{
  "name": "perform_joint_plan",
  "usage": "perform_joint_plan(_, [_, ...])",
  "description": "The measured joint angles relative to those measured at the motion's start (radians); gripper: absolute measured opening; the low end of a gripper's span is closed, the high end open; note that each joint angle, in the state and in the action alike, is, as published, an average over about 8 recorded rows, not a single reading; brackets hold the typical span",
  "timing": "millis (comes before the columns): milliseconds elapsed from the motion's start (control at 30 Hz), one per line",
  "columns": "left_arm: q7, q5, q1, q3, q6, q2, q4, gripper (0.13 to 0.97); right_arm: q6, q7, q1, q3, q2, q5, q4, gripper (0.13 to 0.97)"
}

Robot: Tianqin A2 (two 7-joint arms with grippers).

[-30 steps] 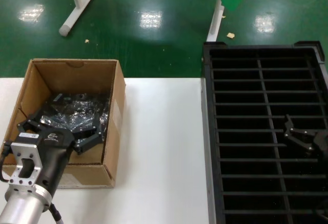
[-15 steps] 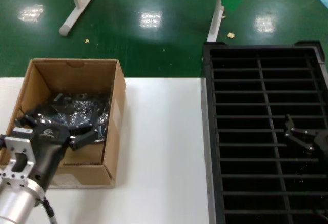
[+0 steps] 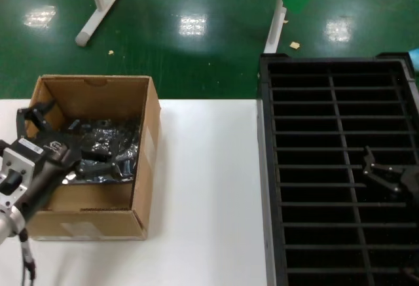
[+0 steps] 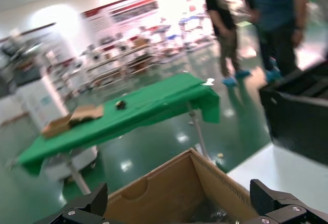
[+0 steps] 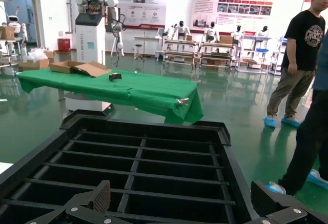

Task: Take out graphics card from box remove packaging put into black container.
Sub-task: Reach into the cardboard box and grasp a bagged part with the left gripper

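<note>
The brown box stands on the left of the white table, open at the top. Inside it lies the dark graphics card, still in its crinkly silver-grey packaging. My left gripper hangs tilted over the box's left half, open, with nothing between its fingers. In the left wrist view the left gripper faces the box's far inner wall, and a shiny scrap of the packaging shows below. The right gripper is parked open over the black container; the right wrist view shows the right gripper above the container's slots.
Bare white table lies between the box and the container. Beyond the table edge are the green floor, white stand legs and a green-covered table. People stand farther off.
My left arm has swung left and toward the box's far side, turning so the gripper lies tilted over the box's left wall. The bagged card has stayed in the box. The right arm has not moved.
</note>
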Motion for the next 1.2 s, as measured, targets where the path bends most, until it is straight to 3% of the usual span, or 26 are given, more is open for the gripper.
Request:
perform_joint_plan(267, [0.255,0.022,-0.061,0.004,0.156,-0.09,0.085,0.966,0.0,0.0,0.0,0.0,0.0,0.0,0.0,0.966])
perform_joint_plan(433, [0.401,0.048,-0.109,0.023,0.214,-0.132,0.154,0.966,0.0,0.0,0.0,0.0,0.0,0.0,0.0,0.966])
perform_joint_plan(567, [0.48,0.07,-0.16,0.05,0.243,-0.151,0.213,0.966,0.0,0.0,0.0,0.0,0.0,0.0,0.0,0.966])
perform_joint_plan(933, [0.579,0.14,-0.323,0.17,0.294,-0.134,0.389,0.966,0.0,0.0,0.0,0.0,0.0,0.0,0.0,0.966])
perform_joint_plan(1200, [0.649,0.16,-0.441,0.218,0.321,-0.105,0.524,0.966,0.0,0.0,0.0,0.0,0.0,0.0,0.0,0.966])
